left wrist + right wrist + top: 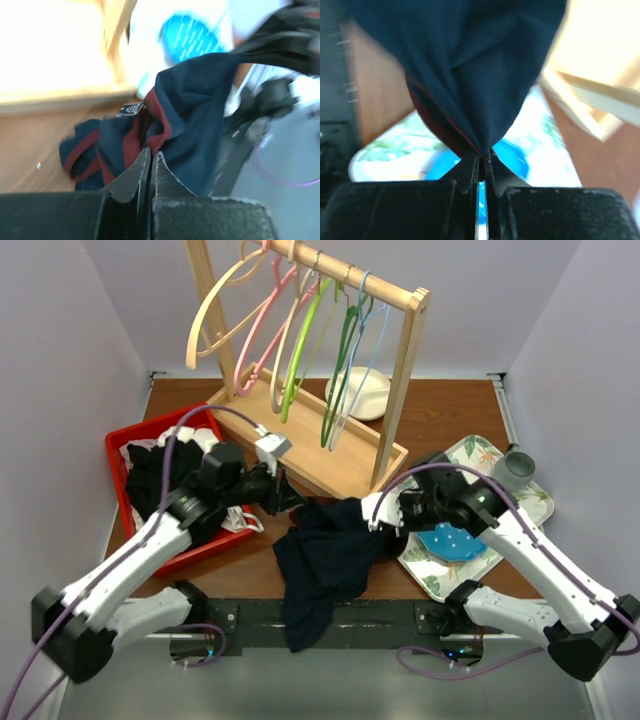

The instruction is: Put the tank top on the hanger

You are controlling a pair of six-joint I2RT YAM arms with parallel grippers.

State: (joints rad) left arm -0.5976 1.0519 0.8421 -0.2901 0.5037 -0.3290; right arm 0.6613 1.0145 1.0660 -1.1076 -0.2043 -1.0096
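Brown wooden desk (450,405), pale walls. The tank top (325,560), soft navy fabric with dark red trim, lies mid-desk, its long axis twelve to six, spilling over the near edge. The left gripper (287,498) and right gripper (377,512) jaws both clench its upper edge. The thin light-blue hanger (368,365) hangs at twelve o'clock, well apart, likely nearer the right arm.

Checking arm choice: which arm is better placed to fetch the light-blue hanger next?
Probably right: right gripper is nearer the hanger; left gripper sits farther from it. Both pinch the tank top.

White arm links (120,575), black joints (215,470) — purple cables (168,465) along both.
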